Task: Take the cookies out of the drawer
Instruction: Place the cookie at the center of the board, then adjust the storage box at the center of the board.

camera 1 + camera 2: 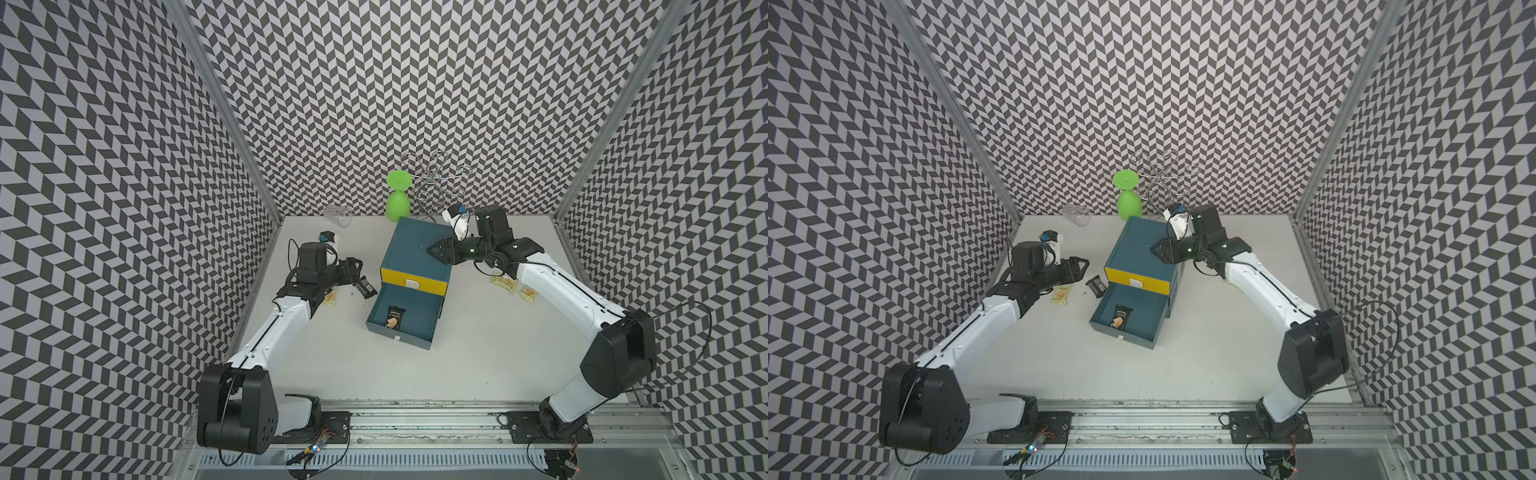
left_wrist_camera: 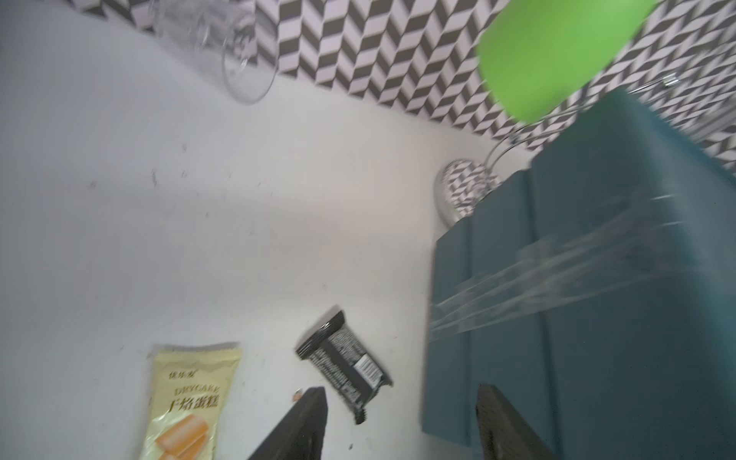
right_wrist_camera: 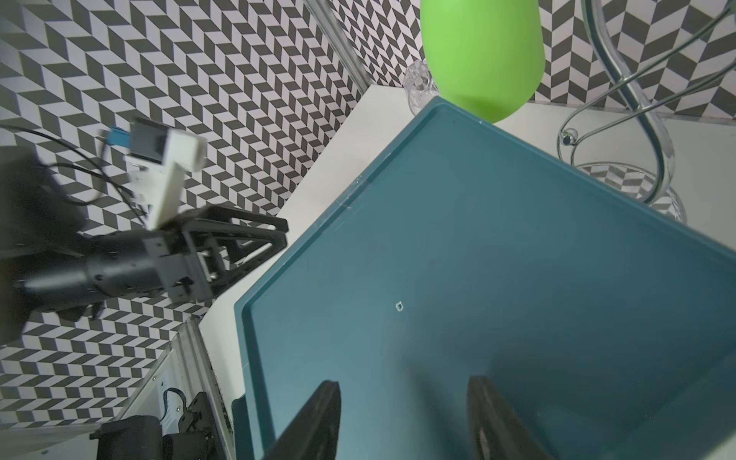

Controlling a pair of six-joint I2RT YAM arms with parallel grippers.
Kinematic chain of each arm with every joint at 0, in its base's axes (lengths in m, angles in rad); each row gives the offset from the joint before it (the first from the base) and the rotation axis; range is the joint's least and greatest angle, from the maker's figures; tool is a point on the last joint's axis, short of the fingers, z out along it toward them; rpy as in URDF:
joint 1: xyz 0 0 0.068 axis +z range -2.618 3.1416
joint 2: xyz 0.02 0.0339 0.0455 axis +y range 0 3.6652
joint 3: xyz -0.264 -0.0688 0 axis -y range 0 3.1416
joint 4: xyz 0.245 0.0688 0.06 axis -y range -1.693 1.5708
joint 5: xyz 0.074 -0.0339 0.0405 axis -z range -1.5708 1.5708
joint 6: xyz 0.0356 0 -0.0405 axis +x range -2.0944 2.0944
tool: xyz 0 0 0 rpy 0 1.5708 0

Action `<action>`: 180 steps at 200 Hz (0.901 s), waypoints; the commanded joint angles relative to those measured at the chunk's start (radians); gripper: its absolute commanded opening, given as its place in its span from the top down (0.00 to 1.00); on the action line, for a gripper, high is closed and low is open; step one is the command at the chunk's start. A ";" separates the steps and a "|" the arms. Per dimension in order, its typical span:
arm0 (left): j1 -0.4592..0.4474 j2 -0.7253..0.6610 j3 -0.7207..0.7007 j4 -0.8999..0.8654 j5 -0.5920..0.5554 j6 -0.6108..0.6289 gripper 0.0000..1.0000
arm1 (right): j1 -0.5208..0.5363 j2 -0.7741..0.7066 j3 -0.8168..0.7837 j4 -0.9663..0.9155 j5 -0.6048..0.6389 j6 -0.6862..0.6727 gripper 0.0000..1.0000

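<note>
Looks like 4 cookies (image 2: 191,398) out, 1 black packet (image 1: 394,318) left in the drawer (image 1: 419,309), left gripper (image 2: 398,392) and right gripper (image 3: 404,382) both spread, empty.

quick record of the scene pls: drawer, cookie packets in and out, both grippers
lower drawer: pulled open
inside it: one black packet
on table, robot's left: second black packet, pale yellow packet
on table, robot's right: two yellow packets
left gripper: open, empty, over table
right gripper: open, empty, above cabinet top

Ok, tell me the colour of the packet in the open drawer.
Black with a tan biscuit picture. The packet shows best in a top view.
</note>
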 commanded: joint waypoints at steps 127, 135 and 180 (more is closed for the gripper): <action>-0.298 -0.401 -0.374 0.083 -0.056 -0.228 0.44 | 0.309 -0.226 -0.236 0.029 -0.089 0.169 0.34; -0.305 -0.401 -0.388 0.101 -0.051 -0.227 0.45 | 0.325 -0.217 -0.248 0.039 -0.080 0.180 0.35; -0.358 -0.401 -0.450 0.204 0.015 -0.256 0.60 | 0.363 -0.138 -0.248 -0.027 -0.028 0.184 0.37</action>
